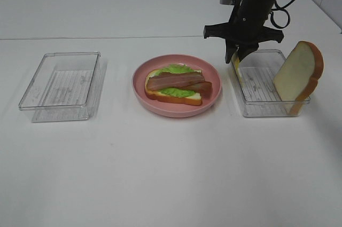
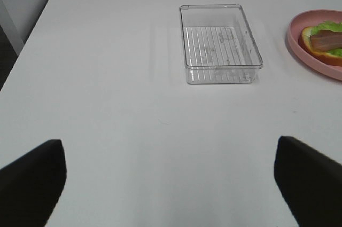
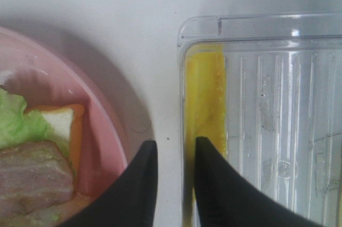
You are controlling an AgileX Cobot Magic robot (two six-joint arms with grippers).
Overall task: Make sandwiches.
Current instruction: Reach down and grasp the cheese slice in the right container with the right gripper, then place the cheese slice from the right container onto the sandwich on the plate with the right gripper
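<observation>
On the pink plate [image 1: 176, 110] lies an open sandwich [image 1: 176, 84]: a bread slice with green lettuce and brown-red bacon strips on top. A second bread slice [image 1: 299, 75] leans upright at the right end of the right clear tray [image 1: 267, 110]. A thin yellow cheese slice [image 1: 235, 70] stands against that tray's left wall, also seen in the right wrist view [image 3: 204, 93]. My right gripper [image 1: 239, 56] is at the cheese and wall, its jaws a narrow gap apart [image 3: 176, 184], closing on the cheese. My left gripper [image 2: 170, 181] is wide open and empty over bare table.
An empty clear tray [image 1: 61, 85] sits left of the plate and shows in the left wrist view [image 2: 222, 45]. The plate edge [image 3: 107, 131] lies close beside the right tray's wall. The white table has a seam behind the trays.
</observation>
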